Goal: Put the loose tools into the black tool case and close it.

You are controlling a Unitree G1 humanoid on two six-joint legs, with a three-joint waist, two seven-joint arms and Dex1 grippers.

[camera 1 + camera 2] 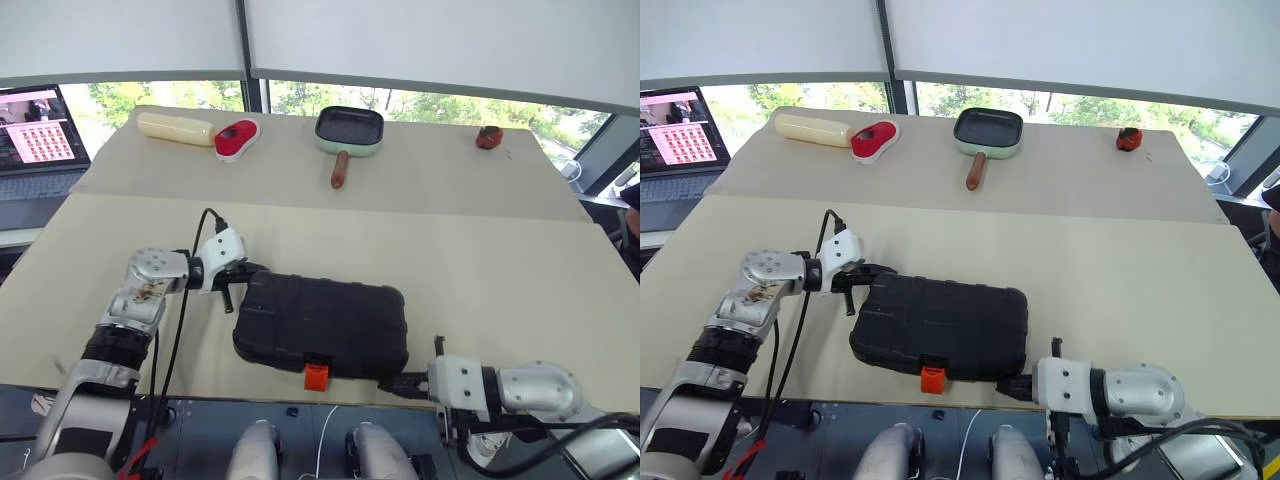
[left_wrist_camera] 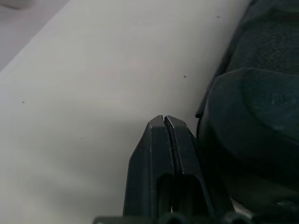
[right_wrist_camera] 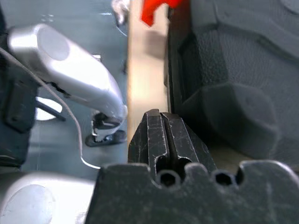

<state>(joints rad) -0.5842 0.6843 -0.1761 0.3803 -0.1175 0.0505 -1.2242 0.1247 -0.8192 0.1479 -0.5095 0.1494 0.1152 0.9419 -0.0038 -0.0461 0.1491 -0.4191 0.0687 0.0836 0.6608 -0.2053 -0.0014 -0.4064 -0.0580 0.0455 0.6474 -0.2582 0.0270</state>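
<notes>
A broad beige table (image 1: 480, 270) takes up most of the scene, with a second, matching table (image 1: 440, 165) butted against its far edge, below a row of windows with white roller blinds (image 1: 430, 45) drawn partway down. An open laptop (image 1: 35, 145) sits off the far left side.

The black tool case (image 1: 322, 324) lies shut and flat near the table's near edge, lid up, its long side running across the robot's front and its far-left corner turned slightly away. Its lid is moulded with ribs and a pebbled texture, and its orange latch (image 1: 316, 376) hangs at the middle of the near edge, over the table's lip.

The left gripper (image 1: 236, 277) is at the case's far-left corner, its two black fingers (image 2: 164, 140) pressed together with nothing between them, just beside the case's side wall. The right gripper (image 1: 400, 383) is at the case's near-right corner, level with the table's edge, its fingers (image 3: 161, 133) likewise pressed together and empty, close against the corner; whether either tip actually touches the plastic cannot be told.

On the far table stand a green frying pan (image 1: 349, 131) with a brown handle, a long cream-coloured block (image 1: 176, 128), a red-and-white object (image 1: 237, 138) beside it, and a small red-and-dark item (image 1: 489, 137) to the right.
</notes>
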